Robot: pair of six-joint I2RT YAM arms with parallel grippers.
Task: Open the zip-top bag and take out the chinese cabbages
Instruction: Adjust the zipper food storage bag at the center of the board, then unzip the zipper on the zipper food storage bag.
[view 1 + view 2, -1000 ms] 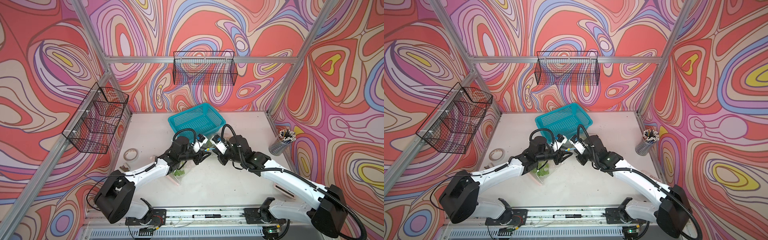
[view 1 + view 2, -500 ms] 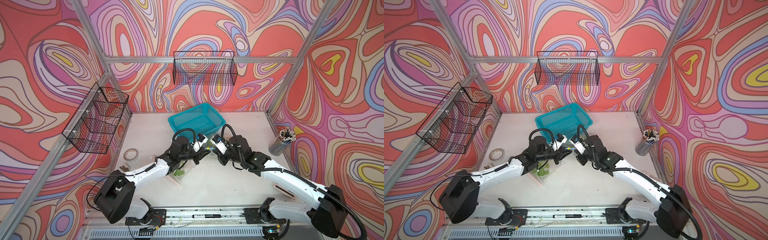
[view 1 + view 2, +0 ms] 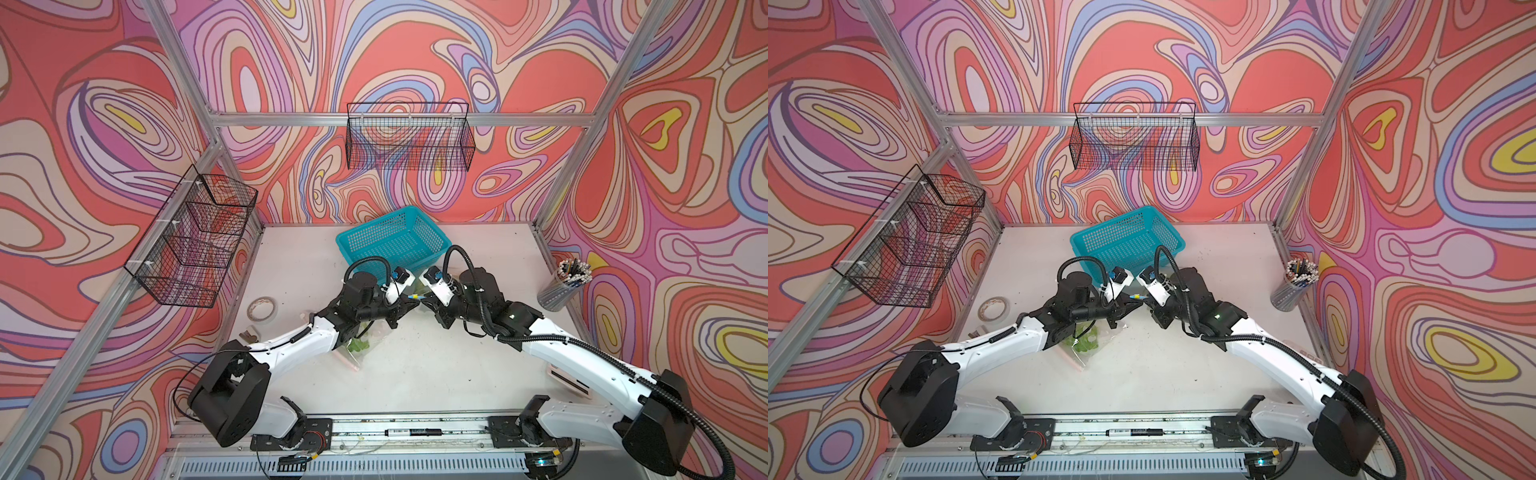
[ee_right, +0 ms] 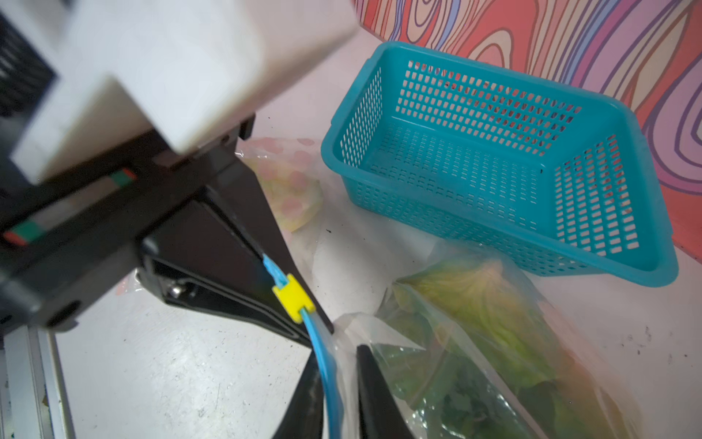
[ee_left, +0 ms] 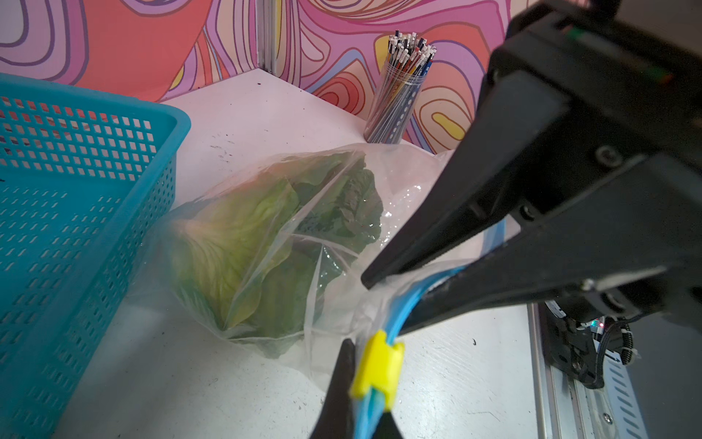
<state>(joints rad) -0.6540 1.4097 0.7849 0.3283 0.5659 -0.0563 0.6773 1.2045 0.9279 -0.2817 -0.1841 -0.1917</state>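
The zip-top bag [image 5: 334, 213] is clear, and its body rests on the table beside the teal basket. Green, pale-ribbed chinese cabbages [image 5: 243, 247] [image 4: 490, 304] show through it. Its blue zip strip [image 4: 323, 353] is lifted between the two arms and carries a yellow slider [image 5: 376, 365] [image 3: 412, 296]. My left gripper [image 5: 361, 403] [image 3: 409, 305] is shut on the strip just behind the slider. My right gripper [image 4: 338, 395] [image 3: 428, 302] straddles the strip a little further along. Its jaws stand slightly apart, with the strip and loose plastic between them.
The teal basket [image 3: 353, 243] stands just behind the grippers. A second clear bag with green leaves [image 3: 357, 345] lies under my left forearm. A pencil cup [image 3: 565, 286] is at the right wall and a tape roll [image 3: 262, 309] at the left. Black wire baskets [image 3: 407, 137] hang on the walls.
My left gripper has closed on the zip strip. My right gripper's jaws have parted a little. Neither arm has visibly moved.
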